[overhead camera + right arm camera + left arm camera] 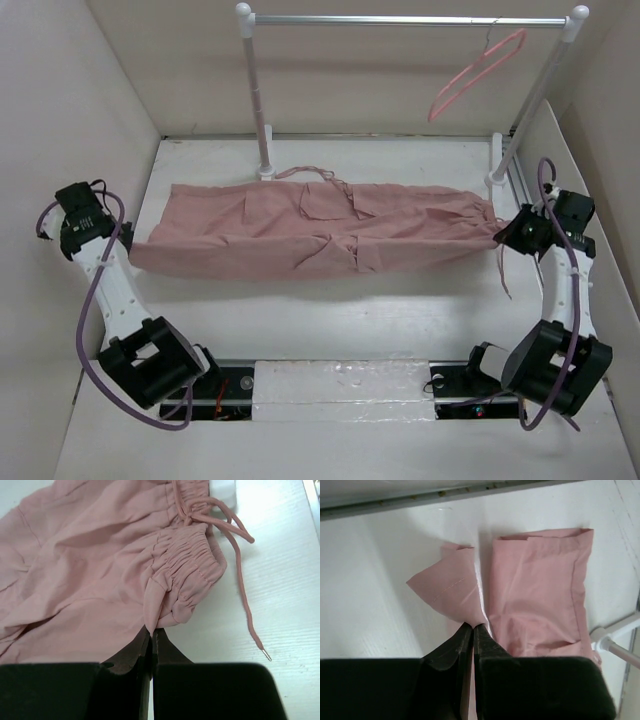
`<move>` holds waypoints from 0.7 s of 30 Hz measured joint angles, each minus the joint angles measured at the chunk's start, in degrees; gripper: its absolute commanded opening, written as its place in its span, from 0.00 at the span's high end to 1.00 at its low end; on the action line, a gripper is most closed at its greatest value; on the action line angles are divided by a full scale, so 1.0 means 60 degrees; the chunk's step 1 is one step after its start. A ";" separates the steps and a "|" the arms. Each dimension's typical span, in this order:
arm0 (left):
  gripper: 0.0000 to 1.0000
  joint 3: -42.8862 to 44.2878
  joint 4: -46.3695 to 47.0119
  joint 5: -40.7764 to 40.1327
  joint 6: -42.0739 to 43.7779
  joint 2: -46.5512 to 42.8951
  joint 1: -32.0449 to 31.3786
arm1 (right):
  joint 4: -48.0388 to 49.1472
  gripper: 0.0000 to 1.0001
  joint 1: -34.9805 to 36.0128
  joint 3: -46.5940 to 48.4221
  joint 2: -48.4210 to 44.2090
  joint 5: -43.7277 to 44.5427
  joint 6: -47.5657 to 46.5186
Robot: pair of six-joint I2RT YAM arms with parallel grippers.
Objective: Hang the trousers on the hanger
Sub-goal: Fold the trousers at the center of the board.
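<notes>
Only a thin fold of cloth is pinched at each end, so the trousers could be lost from either grip once their weight is taken up; the left gripper is closed on a corner of the plain hemmed end, the right gripper is closed on a small tuck of the gathered elastic edge. The loose drawstring could be snagged on the garment rail, and the hanger – thin, light, hung tilted near the rail's right end – could be knocked into a swing or off its hook by the bulk of cloth. The trousers are spread lengthwise across the table between the two grippers, well apart from the hanger; whether the middle is lifted cannot be told. The fabric is seen as dusty pink, soft and creased, with pocket flaps near the centre.
</notes>
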 measured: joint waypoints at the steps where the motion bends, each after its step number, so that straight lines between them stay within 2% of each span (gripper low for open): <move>1: 1.00 0.0033 0.0051 0.0153 -0.0066 0.0091 0.0000 | 0.0011 1.00 0.0033 0.0168 0.0084 0.0000 -0.0018; 7: 1.00 0.0747 0.0393 0.0637 -0.0412 0.1213 -0.0463 | 0.0160 1.00 0.0477 0.1311 0.1228 0.0273 0.0215; 14: 1.00 0.2404 0.1169 0.0015 -0.0601 0.2874 -0.1792 | 0.0437 1.00 0.1177 0.3883 0.3774 0.0474 0.0251; 21: 1.00 0.4065 0.1330 -0.0415 -0.0783 0.5093 -0.2452 | 0.0390 1.00 0.1326 0.6251 0.6222 0.0375 0.0357</move>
